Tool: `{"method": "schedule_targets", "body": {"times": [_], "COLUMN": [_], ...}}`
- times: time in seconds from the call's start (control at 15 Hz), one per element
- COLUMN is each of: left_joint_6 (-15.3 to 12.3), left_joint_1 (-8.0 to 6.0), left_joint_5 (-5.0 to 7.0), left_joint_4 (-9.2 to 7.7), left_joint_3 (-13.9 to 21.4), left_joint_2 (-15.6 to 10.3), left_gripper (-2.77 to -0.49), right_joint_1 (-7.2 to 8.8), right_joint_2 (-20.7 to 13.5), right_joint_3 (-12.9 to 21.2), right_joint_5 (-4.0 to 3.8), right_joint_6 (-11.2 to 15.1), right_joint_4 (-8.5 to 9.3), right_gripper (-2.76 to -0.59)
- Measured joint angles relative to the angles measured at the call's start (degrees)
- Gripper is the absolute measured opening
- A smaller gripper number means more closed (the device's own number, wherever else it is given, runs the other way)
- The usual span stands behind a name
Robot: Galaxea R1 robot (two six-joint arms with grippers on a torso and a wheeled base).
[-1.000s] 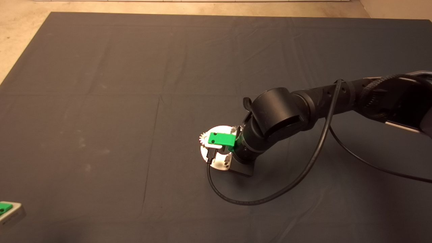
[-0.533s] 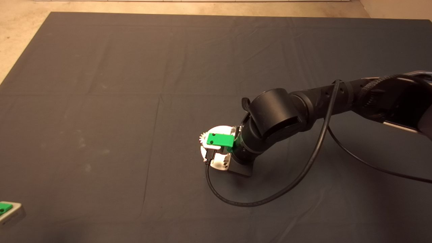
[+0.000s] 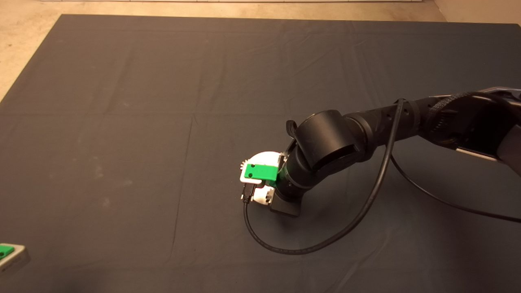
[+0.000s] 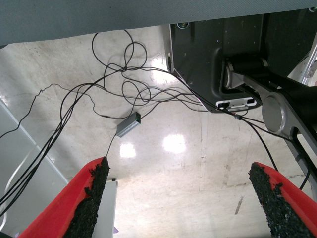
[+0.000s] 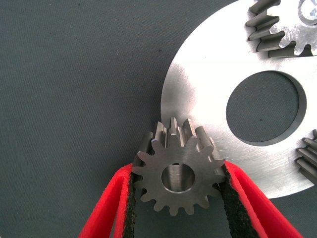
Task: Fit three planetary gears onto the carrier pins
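1. From above, my right gripper [image 3: 260,173] hangs over the flat round white disc [image 3: 264,156] on the dark mat [image 3: 122,122]; my left gripper [image 3: 8,254] waits at the lower left edge.
2. At my left wrist, my red fingers [image 4: 74,203] spread wide over floor cables [image 4: 124,79].
3. At my right wrist, I clamp a small dark metal toothed gear [image 5: 179,174] at the disc's edge; two more gears [image 5: 277,29] sit on it.

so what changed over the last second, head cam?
The right end effector slid slightly toward the left and near side of the mat, its arm and cable following. It now covers more of the carrier disc and most of the left-edge gear. The wrist view shows it shut on a planetary gear at the disc's edge. The disc stayed put, and the left end effector stayed parked at lower left.
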Motion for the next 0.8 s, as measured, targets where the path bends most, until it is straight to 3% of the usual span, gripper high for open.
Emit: {"method": "schedule_targets", "body": {"times": [0.2, 0.33, 0.6, 0.67, 0.8], "left_joint_6": [0.00, 0.02, 0.02, 0.02, 0.02], "left_joint_1": [0.00, 0.00, 0.00, 0.00, 0.00], "left_joint_5": [0.00, 0.00, 0.00, 0.00, 0.00], "left_joint_4": [-0.01, -0.01, -0.02, -0.02, -0.02], "left_joint_3": [0.00, 0.00, 0.00, 0.00, 0.00], "left_joint_2": [0.00, 0.00, -0.02, -0.02, -0.02], "left_gripper": [-1.24, -1.24, -1.24, -1.24, -1.24], "right_joint_1": [0.00, 0.02, 0.27, 0.30, 0.30], "right_joint_2": [-0.87, -1.59, -2.24, -2.46, -2.82], "right_joint_3": [0.07, 0.16, 0.16, 0.12, 0.02], "right_joint_5": [0.69, 1.54, 1.49, 0.90, 0.94], "right_joint_6": [-0.02, -0.24, -0.50, -0.52, -0.61], "right_joint_4": [0.02, 0.02, 0.00, -0.04, -0.01], "right_gripper": [-2.32, -2.32, -2.32, -2.32, -2.32]}}
